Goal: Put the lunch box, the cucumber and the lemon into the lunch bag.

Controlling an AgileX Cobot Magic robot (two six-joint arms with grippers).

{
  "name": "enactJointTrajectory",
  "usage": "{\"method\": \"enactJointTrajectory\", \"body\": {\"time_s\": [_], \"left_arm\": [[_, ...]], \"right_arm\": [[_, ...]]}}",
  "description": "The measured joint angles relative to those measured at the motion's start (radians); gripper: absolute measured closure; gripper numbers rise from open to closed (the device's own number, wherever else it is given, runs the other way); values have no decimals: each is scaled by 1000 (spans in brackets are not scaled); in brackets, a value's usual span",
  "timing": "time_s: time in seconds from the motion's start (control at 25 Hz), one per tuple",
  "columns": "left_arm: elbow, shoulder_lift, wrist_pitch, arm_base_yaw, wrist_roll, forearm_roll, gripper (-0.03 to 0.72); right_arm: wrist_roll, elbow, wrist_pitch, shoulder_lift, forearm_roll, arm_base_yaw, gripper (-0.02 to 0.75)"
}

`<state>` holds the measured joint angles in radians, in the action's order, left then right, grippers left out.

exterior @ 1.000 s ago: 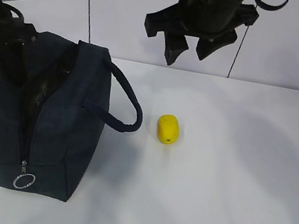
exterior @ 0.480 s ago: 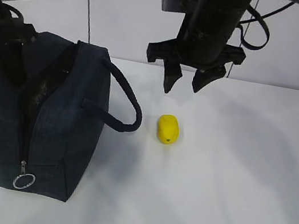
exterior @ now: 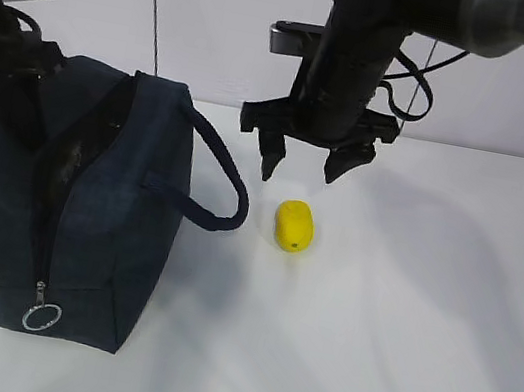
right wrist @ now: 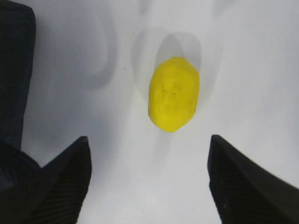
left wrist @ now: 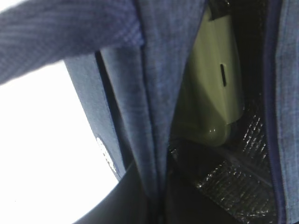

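The yellow lemon [exterior: 294,226] lies on the white table right of the navy lunch bag [exterior: 88,206]. My right gripper [exterior: 300,167] hangs just above and behind the lemon, open and empty. In the right wrist view the lemon [right wrist: 174,93] lies ahead of the open gripper [right wrist: 148,140]. My left gripper [exterior: 15,71] is at the bag's far left top edge. In the left wrist view it [left wrist: 156,205] is shut on the bag's rim fabric [left wrist: 154,93]. The lunch box's sage-green lid [left wrist: 210,93] shows inside the bag. The cucumber is hidden.
The bag's near handle [exterior: 227,190] loops out toward the lemon. A silver ring pull [exterior: 42,317] hangs at the bag's front end. The bag's side [right wrist: 14,70] fills the left edge of the right wrist view. A white wall stands behind the table.
My right gripper has come down and slightly left, from high above the table to just over the lemon, still open. The left arm, bag and lemon have not moved.
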<state>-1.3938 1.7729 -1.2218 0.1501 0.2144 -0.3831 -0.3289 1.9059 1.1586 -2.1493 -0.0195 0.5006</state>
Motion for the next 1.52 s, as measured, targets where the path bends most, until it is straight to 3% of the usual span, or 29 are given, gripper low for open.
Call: {"method": "enactJointTrajectory", "body": {"time_s": [0.6,1.52], "left_arm": [[0,0,0,0,0,7,691],[0,0,0,0,0,23,691]], "right_arm": [[-7,11,-50,-100,4,-54,159],[-5,49,-90,-215,29,-54,158]]}}
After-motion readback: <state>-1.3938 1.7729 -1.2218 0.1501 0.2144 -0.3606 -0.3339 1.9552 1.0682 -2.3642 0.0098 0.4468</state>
